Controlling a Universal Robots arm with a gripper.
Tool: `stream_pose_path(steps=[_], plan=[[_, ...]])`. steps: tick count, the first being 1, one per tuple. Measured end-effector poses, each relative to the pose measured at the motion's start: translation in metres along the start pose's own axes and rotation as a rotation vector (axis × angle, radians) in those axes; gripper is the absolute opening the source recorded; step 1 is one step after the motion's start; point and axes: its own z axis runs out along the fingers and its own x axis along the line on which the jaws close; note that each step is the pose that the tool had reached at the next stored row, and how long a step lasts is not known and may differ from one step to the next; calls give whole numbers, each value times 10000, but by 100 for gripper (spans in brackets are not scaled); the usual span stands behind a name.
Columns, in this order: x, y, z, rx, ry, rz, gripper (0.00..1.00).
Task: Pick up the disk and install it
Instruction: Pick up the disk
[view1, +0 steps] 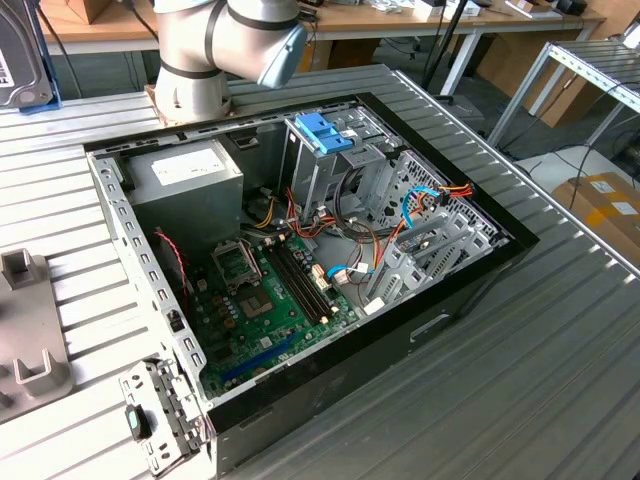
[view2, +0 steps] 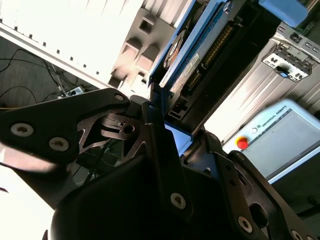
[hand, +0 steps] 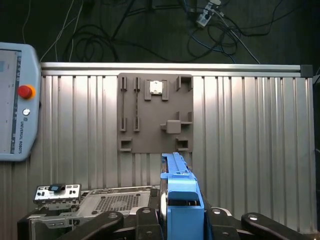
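The disk (hand: 179, 197) is held edge-on between my gripper's black fingers, its bright blue rail facing the first wrist view. In the second wrist view the disk (view2: 196, 52) juts out from the gripper (view2: 175, 125), showing its blue rails and the circuit-board side. The gripper (hand: 180, 222) is shut on the disk and holds it in the air above the ribbed metal table, near one corner of the open computer case (hand: 107, 202). In the exterior view the arm's base (view1: 200, 60) stands behind the case (view1: 300, 260).
Inside the case are a tall metal cage with a blue bracket (view1: 325, 132), a grey power-supply box (view1: 185, 175), a motherboard (view1: 265, 300) and loose cables. A grey fixture plate (hand: 155, 112) lies on the table. A teach pendant (hand: 15, 100) rests beside it.
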Motion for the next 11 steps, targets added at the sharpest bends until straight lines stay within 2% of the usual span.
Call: stream_pose_path(steps=[11], plan=[[51, -159, 20, -1, 10, 0, 37]])
